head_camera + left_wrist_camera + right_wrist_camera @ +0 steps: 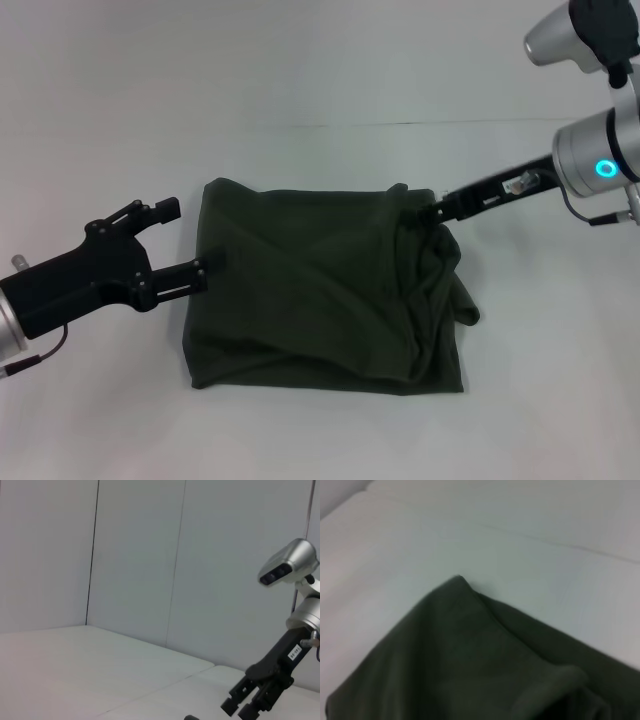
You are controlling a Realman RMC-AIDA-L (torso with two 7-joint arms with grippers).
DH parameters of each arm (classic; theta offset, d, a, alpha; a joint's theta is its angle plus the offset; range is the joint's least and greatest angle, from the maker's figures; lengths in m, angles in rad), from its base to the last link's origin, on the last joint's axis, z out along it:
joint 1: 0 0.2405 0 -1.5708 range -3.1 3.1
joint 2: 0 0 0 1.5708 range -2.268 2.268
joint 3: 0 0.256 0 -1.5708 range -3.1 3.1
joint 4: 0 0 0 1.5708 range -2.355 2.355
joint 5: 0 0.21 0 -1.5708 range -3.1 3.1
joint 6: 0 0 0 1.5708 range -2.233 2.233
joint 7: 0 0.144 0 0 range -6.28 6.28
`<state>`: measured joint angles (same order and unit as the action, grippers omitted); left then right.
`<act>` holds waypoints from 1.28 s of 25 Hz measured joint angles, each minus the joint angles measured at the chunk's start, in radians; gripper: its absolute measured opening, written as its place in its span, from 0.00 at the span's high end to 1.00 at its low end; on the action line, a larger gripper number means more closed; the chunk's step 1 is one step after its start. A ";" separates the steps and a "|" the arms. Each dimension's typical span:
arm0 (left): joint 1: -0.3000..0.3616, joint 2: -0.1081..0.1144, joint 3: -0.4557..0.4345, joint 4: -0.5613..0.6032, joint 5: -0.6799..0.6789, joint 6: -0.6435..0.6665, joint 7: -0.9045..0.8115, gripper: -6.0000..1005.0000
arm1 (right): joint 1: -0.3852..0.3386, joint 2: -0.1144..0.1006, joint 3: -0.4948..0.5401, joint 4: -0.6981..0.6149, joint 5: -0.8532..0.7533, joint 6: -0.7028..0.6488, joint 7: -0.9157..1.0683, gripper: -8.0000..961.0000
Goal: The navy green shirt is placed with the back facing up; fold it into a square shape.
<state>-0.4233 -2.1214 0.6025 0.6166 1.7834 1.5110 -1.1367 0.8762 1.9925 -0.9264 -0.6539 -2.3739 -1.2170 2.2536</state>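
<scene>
The navy green shirt (310,300) lies on the white table as a rough square, plain side up, with loose rumpled folds along its right side. My left gripper (185,240) is open at the shirt's left edge, its lower finger (195,272) above the cloth there. My right gripper (428,212) is at the shirt's far right corner, where the fabric bunches up; it also shows in the left wrist view as the right gripper (245,707). The right wrist view looks down on a folded corner of the shirt (470,660).
The white table (320,70) spreads around the shirt on all sides. A thin seam (330,124) runs across the table behind the shirt. Pale walls (150,555) stand beyond the table.
</scene>
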 joint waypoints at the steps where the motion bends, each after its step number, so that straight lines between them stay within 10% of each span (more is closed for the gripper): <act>1: 0.000 0.000 0.000 0.000 0.000 0.000 0.000 0.06 | 0.001 -0.006 0.001 0.024 -0.002 0.001 0.021 0.10; 24: -0.015 0.002 0.009 0.008 0.027 0.023 0.012 0.06 | 0.010 0.018 0.038 0.148 0.033 0.100 0.045 0.26; 32: -0.018 0.000 0.011 0.008 0.026 0.023 0.031 0.06 | 0.014 0.036 0.042 0.146 0.033 0.103 -0.012 0.57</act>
<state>-0.4415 -2.1210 0.6138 0.6244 1.8096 1.5340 -1.1059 0.8902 2.0284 -0.8846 -0.5080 -2.3407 -1.1144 2.2414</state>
